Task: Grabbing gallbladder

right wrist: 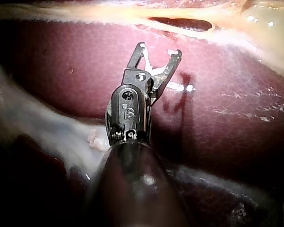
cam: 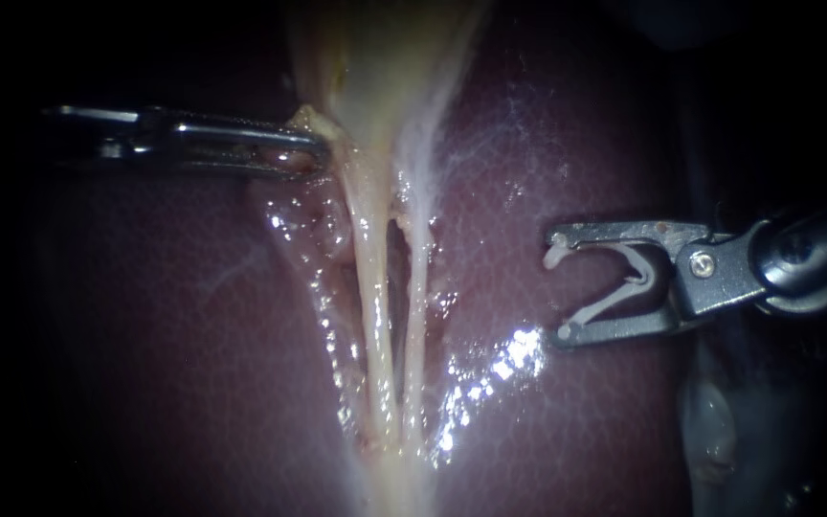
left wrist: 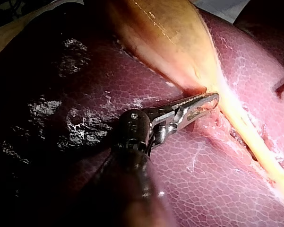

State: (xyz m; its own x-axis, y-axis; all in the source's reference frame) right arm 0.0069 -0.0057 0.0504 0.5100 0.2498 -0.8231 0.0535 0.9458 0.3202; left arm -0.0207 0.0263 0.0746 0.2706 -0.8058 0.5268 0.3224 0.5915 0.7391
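The left instrument (cam: 318, 148) (left wrist: 212, 99) has its jaws drawn almost together. A small fold of yellowish tissue at the narrow end of the gallbladder (cam: 375, 57) (left wrist: 170, 33) is pinched between them. In the left wrist view the toothed jaw lies along the gallbladder's edge, just where the sac tapers.

The right instrument (cam: 557, 287) (right wrist: 158, 49) has its jaws standing wide apart with a white clip (cam: 638, 278) (right wrist: 149, 64) seated between them, one leg against each jaw. These jaws hang over bare liver (cam: 547, 144) (left wrist: 203, 179) (right wrist: 85, 66), apart from the gallbladder and gripping no tissue.

The gallbladder is a pale yellow sac lying on the dark red liver, wide at the far end of the endoscope view and narrowing toward the left instrument. From its narrow end a pale tube (cam: 375, 287) and a thinner tube (cam: 416, 306) run side by side along a wet groove in the liver, with a dark slit between them. The right instrument's open jaws point toward these tubes from well to the side.
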